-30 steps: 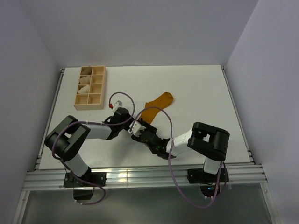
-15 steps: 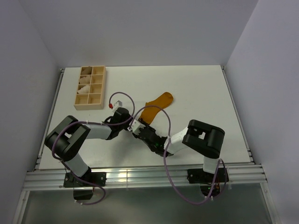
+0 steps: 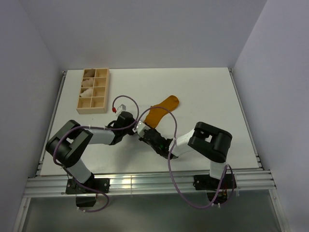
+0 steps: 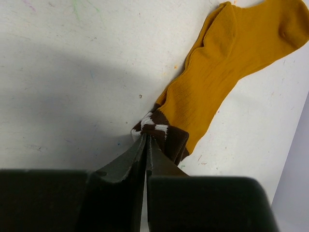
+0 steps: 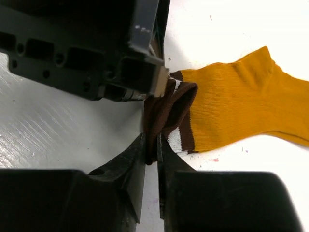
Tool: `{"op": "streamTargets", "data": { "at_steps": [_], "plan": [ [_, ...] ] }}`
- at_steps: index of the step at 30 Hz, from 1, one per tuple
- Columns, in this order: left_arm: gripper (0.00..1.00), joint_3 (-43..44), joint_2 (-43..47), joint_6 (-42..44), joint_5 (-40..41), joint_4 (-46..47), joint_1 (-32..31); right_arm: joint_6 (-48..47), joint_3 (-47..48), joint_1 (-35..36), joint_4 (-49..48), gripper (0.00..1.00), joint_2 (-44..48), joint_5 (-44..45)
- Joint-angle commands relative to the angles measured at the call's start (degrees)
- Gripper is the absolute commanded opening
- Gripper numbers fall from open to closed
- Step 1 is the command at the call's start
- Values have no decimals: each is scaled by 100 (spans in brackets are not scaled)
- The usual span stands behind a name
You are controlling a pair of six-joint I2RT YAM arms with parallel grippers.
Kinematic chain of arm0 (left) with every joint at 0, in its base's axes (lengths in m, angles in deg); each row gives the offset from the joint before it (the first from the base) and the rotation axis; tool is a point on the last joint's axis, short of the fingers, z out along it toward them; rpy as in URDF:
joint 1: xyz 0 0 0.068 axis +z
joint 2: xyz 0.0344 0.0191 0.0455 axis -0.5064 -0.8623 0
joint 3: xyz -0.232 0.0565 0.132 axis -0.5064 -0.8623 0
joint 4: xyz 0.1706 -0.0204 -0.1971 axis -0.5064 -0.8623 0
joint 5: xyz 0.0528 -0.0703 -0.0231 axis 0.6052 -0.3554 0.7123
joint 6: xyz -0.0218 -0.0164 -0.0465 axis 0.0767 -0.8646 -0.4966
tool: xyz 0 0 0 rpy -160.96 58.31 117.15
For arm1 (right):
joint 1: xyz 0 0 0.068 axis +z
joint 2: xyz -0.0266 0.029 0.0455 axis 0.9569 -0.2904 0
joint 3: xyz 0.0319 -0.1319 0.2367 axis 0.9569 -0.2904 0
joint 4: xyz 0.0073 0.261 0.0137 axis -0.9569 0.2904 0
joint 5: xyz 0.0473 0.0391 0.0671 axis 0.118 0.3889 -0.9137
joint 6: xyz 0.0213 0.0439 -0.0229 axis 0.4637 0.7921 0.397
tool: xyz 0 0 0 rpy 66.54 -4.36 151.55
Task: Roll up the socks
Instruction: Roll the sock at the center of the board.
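currently the mustard sock lies flat near the middle of the table, toe pointing far right. left gripper and right gripper, jaws nearly together, both pinch its bunched brown cuff (white stripes showing) at the near end.

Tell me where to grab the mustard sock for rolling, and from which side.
Take the brown cuff of the sock, coming from the near side. That end lies nearest and is bunched up, while the foot lies flat, stretching away. The left gripper and right gripper each pinch it there.
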Motion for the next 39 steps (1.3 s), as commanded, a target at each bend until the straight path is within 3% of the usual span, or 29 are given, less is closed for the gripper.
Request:
{"op": "streamTargets", "data": {
  "at_steps": [1,5,14,24,33,39],
  "plan": [
    [12,-169,129,72,145,-370,-16,286,188,-157,323,17,108,-314],
    [18,-204,216,72,189,-378,-16,549,258,-359,595,11,187,-779],
    [37,-389,760,89,400,-475,-16,1217,873,-1299,1756,6,126,-2948],
    [41,-881,1737,353,681,-335,-16,1946,1576,-2222,2389,5,-314,-5858],
    [46,-1022,1544,300,602,-150,-16,2693,1928,-2653,2135,7,-850,-7923],
    [48,-1180,1798,186,681,-247,-16,3001,1981,-2724,1924,7,-1008,-8417]
  ]
}}
